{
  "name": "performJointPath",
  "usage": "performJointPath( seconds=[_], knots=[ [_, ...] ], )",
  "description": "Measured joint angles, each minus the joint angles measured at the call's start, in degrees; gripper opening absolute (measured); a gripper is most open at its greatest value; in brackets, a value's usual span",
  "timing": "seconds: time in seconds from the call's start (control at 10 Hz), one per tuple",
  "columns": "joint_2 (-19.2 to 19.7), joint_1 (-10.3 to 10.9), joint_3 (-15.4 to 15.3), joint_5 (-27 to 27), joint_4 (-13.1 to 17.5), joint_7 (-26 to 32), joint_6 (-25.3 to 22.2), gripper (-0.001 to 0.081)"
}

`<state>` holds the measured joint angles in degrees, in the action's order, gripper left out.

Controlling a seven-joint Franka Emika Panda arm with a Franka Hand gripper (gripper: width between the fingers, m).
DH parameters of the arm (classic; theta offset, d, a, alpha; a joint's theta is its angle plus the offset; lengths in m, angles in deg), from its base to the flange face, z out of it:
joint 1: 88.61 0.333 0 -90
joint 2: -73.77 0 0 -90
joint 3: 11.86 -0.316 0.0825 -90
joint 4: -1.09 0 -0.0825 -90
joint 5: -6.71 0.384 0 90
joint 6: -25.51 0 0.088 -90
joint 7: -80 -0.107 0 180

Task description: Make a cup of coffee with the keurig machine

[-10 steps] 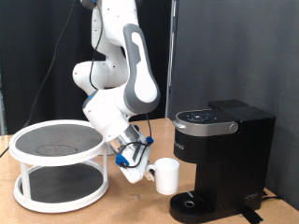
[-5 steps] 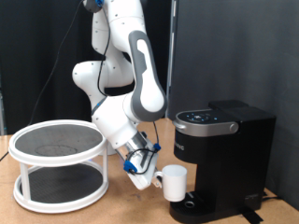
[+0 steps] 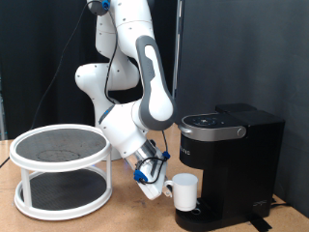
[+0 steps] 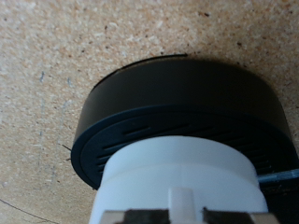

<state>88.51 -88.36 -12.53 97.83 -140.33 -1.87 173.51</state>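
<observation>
Gripping the cup by its handle, claw shut, moved rightward, mug now over keurig machine drip base.

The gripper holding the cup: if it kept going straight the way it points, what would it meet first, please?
Probably the keurig machine's round drip base, seen just beyond the cup that the gripper holds; depth between them is unclear.

Exterior view: side-on, mid-distance. Wrist view: close, looking down. Shared: cup, drip base.
</observation>
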Motion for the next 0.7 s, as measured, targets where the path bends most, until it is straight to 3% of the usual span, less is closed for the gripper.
performJointPath(
  seconds=[0.7],
  knots=[
    [0.61,0.10,-2.37,2.08,0.92,0.70,1.01,0.0001]
  ],
)
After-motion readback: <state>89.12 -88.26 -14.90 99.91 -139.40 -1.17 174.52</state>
